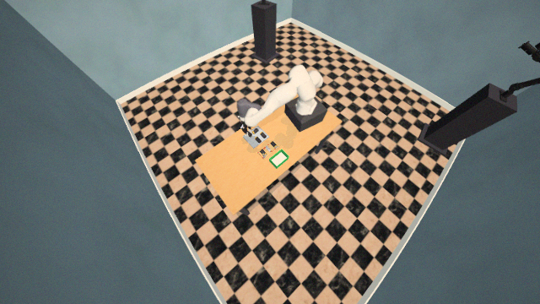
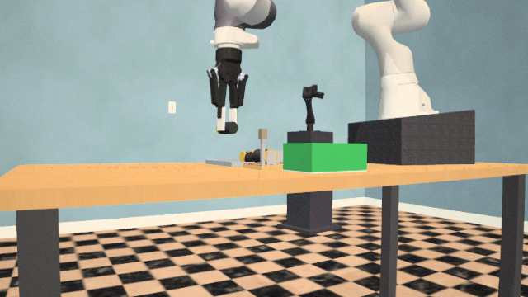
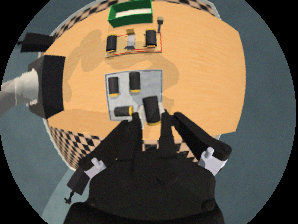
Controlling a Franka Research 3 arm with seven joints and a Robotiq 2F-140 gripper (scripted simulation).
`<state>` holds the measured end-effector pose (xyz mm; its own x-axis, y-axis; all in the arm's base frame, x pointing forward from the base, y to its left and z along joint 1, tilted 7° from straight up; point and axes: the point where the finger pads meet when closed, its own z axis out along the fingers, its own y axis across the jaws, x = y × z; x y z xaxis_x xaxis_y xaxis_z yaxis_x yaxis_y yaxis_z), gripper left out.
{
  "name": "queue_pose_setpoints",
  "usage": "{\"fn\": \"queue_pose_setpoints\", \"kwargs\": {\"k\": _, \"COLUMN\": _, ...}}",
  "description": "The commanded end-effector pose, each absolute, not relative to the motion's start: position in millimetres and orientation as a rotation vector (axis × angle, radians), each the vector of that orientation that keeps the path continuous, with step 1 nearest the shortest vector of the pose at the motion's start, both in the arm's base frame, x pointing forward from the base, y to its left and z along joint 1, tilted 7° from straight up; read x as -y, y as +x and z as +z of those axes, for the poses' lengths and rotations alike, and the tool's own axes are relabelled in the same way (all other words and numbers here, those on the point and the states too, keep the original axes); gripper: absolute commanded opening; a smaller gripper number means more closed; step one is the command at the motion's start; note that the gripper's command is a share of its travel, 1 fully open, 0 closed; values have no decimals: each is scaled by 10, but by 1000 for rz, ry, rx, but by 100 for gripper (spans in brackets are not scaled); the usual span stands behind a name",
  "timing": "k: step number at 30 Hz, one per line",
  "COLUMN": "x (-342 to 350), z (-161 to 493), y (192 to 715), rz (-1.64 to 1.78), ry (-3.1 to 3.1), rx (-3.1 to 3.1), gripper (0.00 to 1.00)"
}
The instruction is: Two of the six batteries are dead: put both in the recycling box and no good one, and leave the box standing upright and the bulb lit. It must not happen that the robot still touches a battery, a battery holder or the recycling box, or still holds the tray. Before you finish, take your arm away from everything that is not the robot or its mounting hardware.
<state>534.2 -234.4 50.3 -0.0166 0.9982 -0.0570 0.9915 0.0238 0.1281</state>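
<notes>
My gripper (image 2: pixel 227 120) (image 3: pixel 151 109) is shut on a black battery (image 2: pixel 232 128) (image 3: pixel 151 104) with a yellow end, held lying sideways in the air above the grey tray (image 1: pixel 251 142) (image 2: pixel 223 162) (image 3: pixel 151 80). On the tray lie three more batteries, two upper ones (image 3: pixel 113 85) (image 3: pixel 134 81) and one lower left (image 3: pixel 122 111). Two batteries (image 3: pixel 111 43) (image 3: pixel 150 38) sit in the circuit with red wires. A pale part (image 3: pixel 131 41) stands between them; whether a bulb is lit I cannot tell. The green recycling box (image 1: pixel 272 164) (image 2: pixel 338 157) (image 3: pixel 131 21) stands upright; no battery shows inside.
A thin post with a tan block (image 2: pixel 262 133) rises at the circuit's edge, close to the box; its top also shows in the wrist view (image 3: pixel 160 21). The circuit lies between tray and box. The arm's dark base (image 1: pixel 305 116) (image 2: pixel 437 138) stands at one end of the table (image 1: pixel 232 181).
</notes>
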Motion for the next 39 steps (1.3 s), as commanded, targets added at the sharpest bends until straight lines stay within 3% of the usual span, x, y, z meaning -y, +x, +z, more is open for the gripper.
{"fn": "queue_pose_setpoints", "kwargs": {"k": 1, "x": 2316, "z": 775, "y": 5280, "rz": 80, "ry": 2145, "rx": -2133, "gripper": 16}}
{"fn": "queue_pose_setpoints", "kwargs": {"k": 30, "x": 2291, "z": 803, "y": 5273, "rz": 94, "ry": 2316, "rx": -1953, "gripper": 16}}
{"fn": "queue_pose_setpoints", "kwargs": {"k": 39, "x": 1798, "z": 773, "y": 5208, "rz": 94, "ry": 2316, "rx": -1953, "gripper": 16}}
